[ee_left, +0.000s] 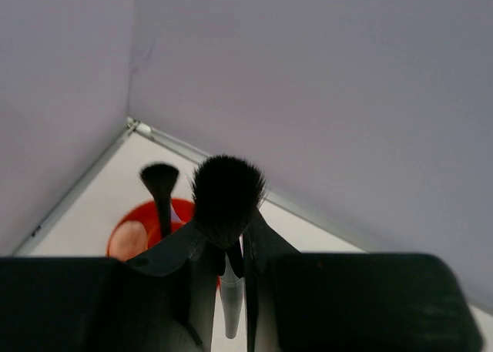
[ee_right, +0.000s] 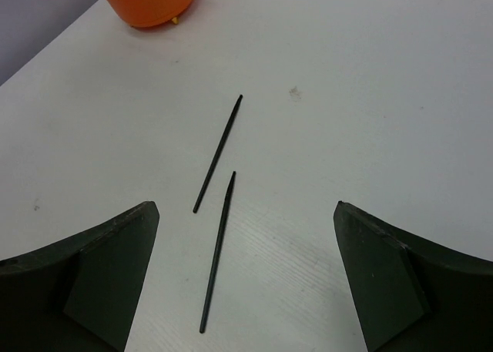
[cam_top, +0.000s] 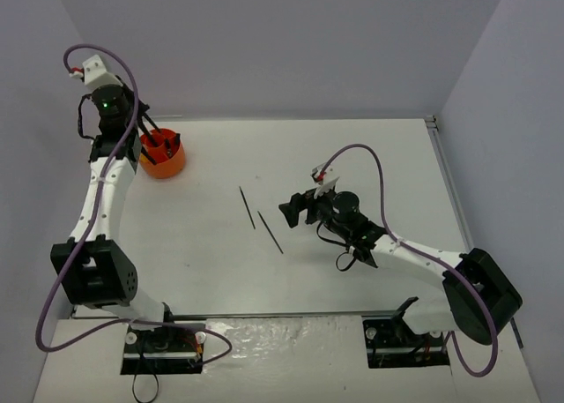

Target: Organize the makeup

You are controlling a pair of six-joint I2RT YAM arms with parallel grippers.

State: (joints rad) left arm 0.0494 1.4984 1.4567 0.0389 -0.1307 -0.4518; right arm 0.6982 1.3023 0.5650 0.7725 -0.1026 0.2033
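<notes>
Far left of the white bench (cam_top: 352,165): left hand (ee_left: 227,248) shut tight on a large black brush (ee_left: 227,194), fluffy bristles sticking out past the fingertips, pale handle pinched between the fingers (ee_left: 173,252). Poised over the orange round holder (cam_top: 163,160), with a smaller black brush (ee_left: 159,184) standing inside it. Other dark and red items in there, too small to name. Mid-bench, two thin black pencils lying flat: farther pencil (ee_right: 218,154) and nearer pencil (ee_right: 217,252), roughly parallel, close together, not touching. Right hand (cam_top: 289,211) low beside the pencils, spread wide, gripping nothing, aimed toward them and the holder beyond.
</notes>
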